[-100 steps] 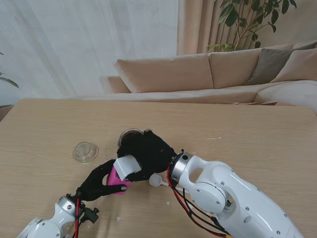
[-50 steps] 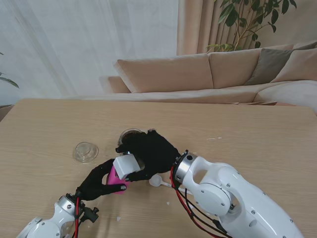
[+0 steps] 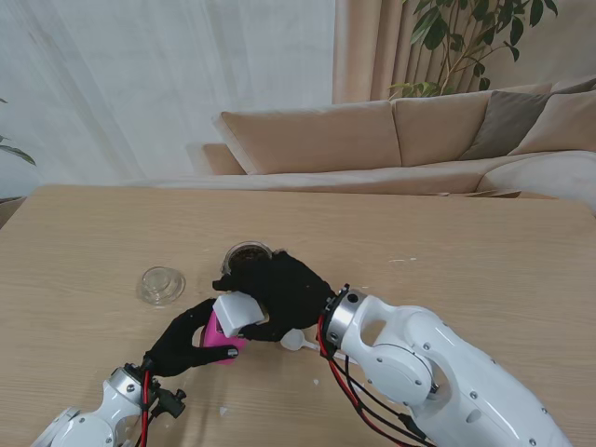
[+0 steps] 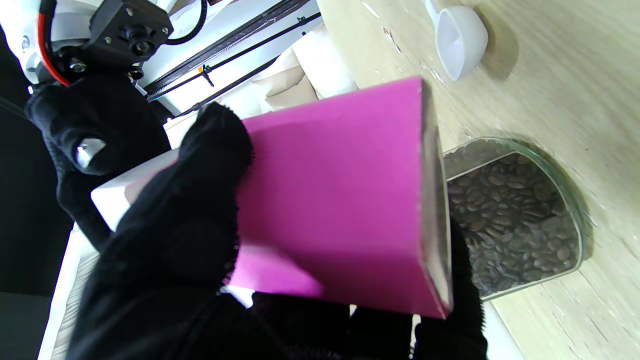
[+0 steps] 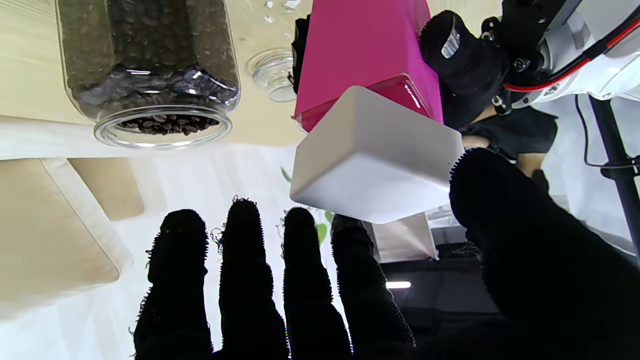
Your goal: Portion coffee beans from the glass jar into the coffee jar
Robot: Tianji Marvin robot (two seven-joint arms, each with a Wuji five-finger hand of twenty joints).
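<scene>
Pink coffee jar [image 3: 220,337] with its white lid [image 3: 237,312] is sitting in the left robot hand [image 3: 182,343], fingers wrapping its body, while the right robot hand [image 3: 279,291] is open around the lid, about to grip it. Glass jar [image 3: 247,254] is standing open on the bench [image 3: 466,242], full of beans, just beyond, white scoop [image 3: 296,341] lying nearby. Looks like no portioning is happening yet, lid's still needing to come off.
</scene>
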